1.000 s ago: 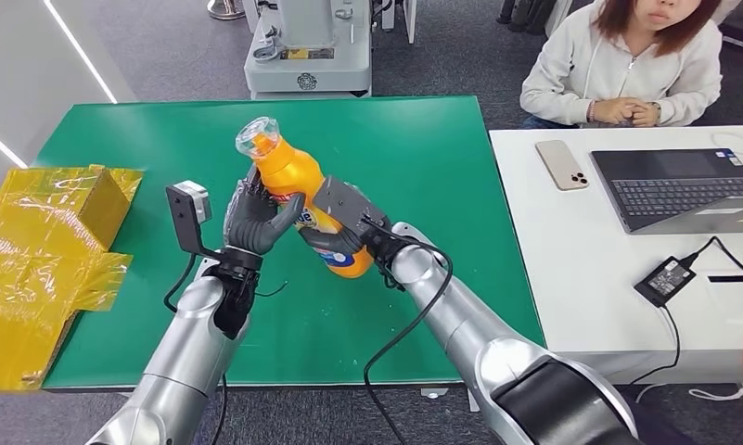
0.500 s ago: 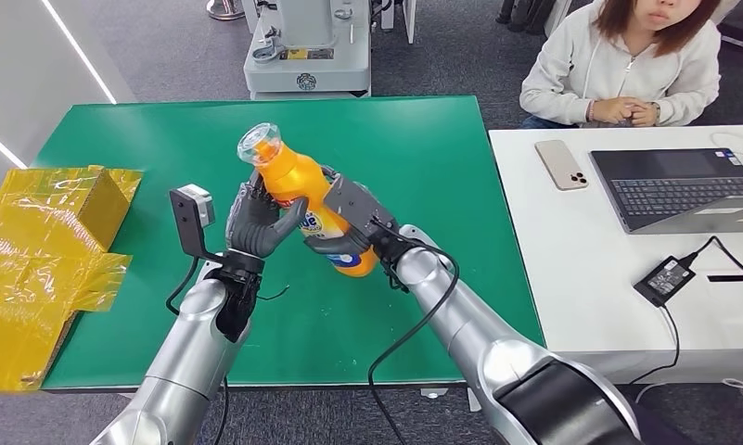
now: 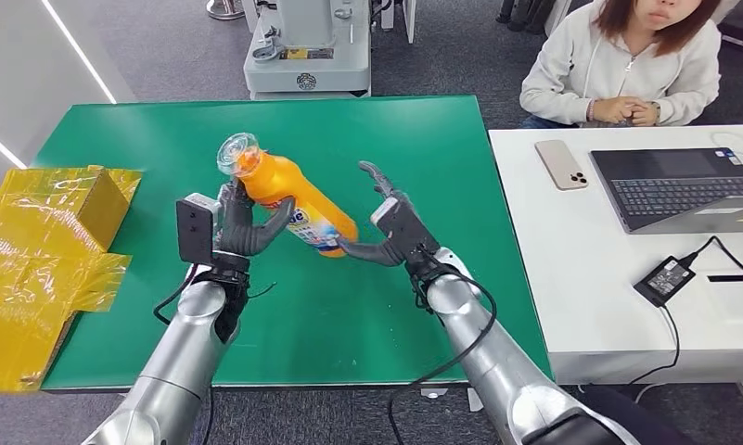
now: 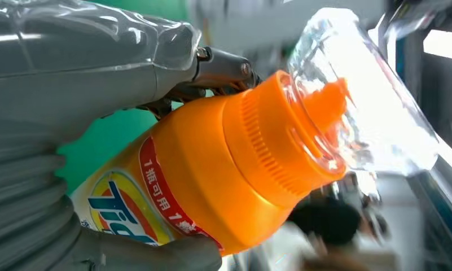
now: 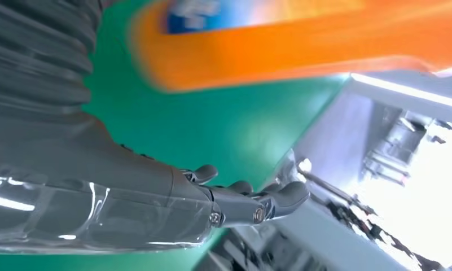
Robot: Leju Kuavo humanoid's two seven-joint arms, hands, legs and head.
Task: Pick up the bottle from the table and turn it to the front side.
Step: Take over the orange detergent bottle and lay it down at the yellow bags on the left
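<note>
The orange plastic detergent bottle with a clear cap point(image 3: 288, 190) is held tilted above the middle of the green table point(image 3: 423, 139), cap toward the far left corner. The left hand point(image 3: 242, 225) grips its upper body, fingers wrapped around it. The right hand point(image 3: 395, 227) is beside the bottle's base, fingers spread, holding nothing.

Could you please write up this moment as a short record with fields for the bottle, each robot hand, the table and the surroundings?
bottle: orange bottle with a clear cap, tilted, held above the table
left robot hand: left robot hand grips the bottle near its neck
right robot hand: right robot hand open, fingers spread beside the bottle's base
table: green table
surroundings: yellow box at the left; white desk with phone and laptop; a person seated behind it
</note>
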